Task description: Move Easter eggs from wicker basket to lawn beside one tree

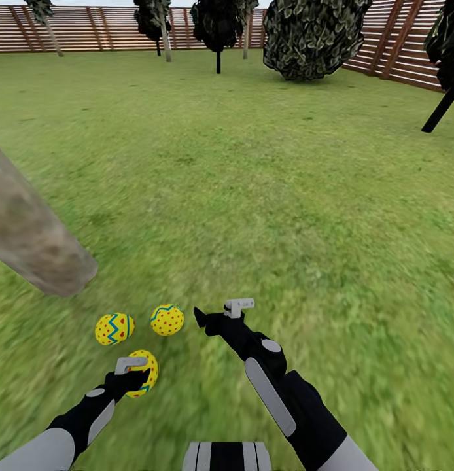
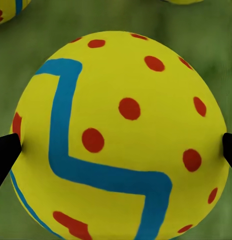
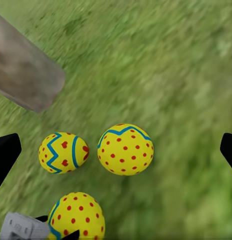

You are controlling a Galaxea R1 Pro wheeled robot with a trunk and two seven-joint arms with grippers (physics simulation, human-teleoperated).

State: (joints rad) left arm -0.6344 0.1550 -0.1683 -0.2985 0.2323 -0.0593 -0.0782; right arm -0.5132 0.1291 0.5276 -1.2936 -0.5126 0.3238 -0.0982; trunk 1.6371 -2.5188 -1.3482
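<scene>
From the head view, the lawn (image 1: 273,196) runs up to a brown slat fence (image 1: 89,29) at its far edge, with dark trees and a big bush (image 1: 312,36) standing along it. A thick grey-tan trunk (image 1: 34,239) meets the grass at the left edge of the picture. Three eggs lie close together just beside its foot: the left egg (image 1: 114,328), the middle egg (image 1: 167,320) just right of it, and the near egg (image 1: 143,371) closest to the robot. The left jaws (image 1: 132,376) are around the near egg, which sits low at the grass. The right jaws (image 1: 217,314) hang just right of the middle egg, spread wide and holding nothing.

In the left wrist view the near egg (image 2: 121,140) is seen close up, yellow with red dots and a blue zigzag, with the two dark fingertips (image 2: 4,152) pressed against its opposite sides. Whether it rests on the grass cannot be told.

The right wrist view looks down on the left egg (image 3: 63,152) and the middle egg (image 3: 126,149), close together but not touching, with the trunk (image 3: 25,80) beside them and the near egg (image 3: 78,216) gripped by the left jaws (image 3: 60,231). The right fingertips (image 3: 5,152) stand far apart at the picture's sides.

No writing or basket shows.
</scene>
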